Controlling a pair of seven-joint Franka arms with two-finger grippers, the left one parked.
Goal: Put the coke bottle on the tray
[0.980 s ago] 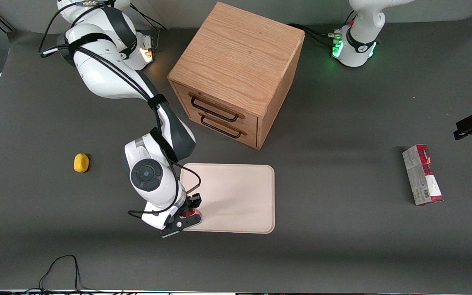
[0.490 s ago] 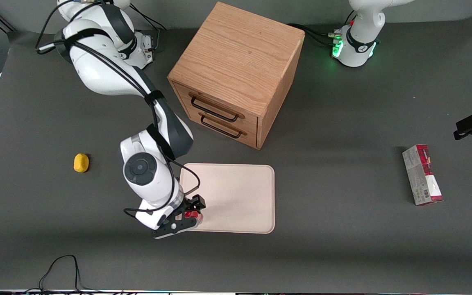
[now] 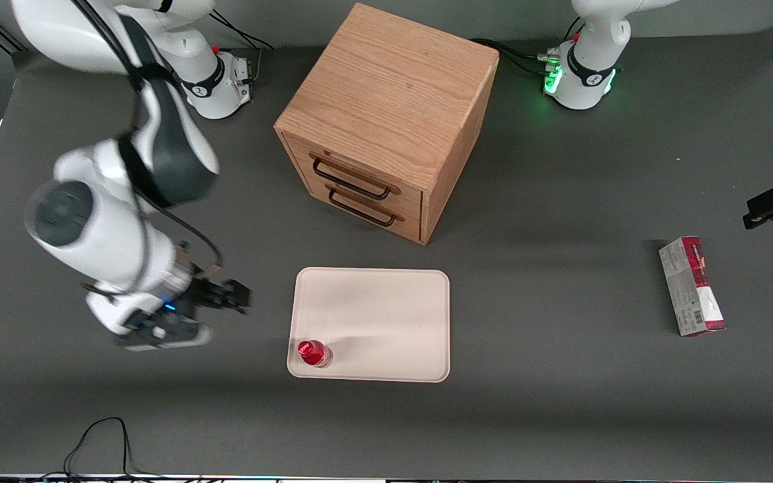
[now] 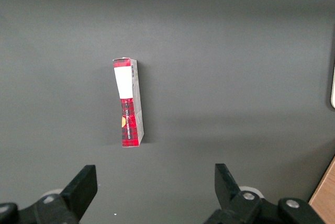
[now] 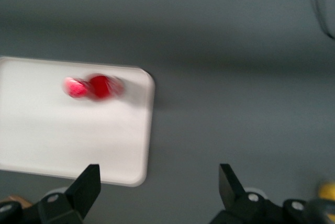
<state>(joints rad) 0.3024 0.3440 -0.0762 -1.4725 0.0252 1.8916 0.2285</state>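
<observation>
Coke bottle (image 3: 313, 352): upright, cap up, long axis vertical, on tray (image 3: 386, 322) in the corner nearest the front camera at the working arm's end. Gripper (image 3: 188, 315): fingers spread, empty, above bare table beside the tray. Wooden drawer cabinet (image 3: 386, 121): farther off.

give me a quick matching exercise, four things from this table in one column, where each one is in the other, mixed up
Things:
1. coke bottle
2. gripper
3. wooden drawer cabinet
4. red-and-grey carton

Places:
A. lying flat toward the parked arm's end of the table
B. upright on the tray, in a corner near the front camera
C. open, off the tray, toward the working arm's end of the table
D. farther from the front camera than the tray

Pairs: 1-B, 2-C, 3-D, 4-A
</observation>
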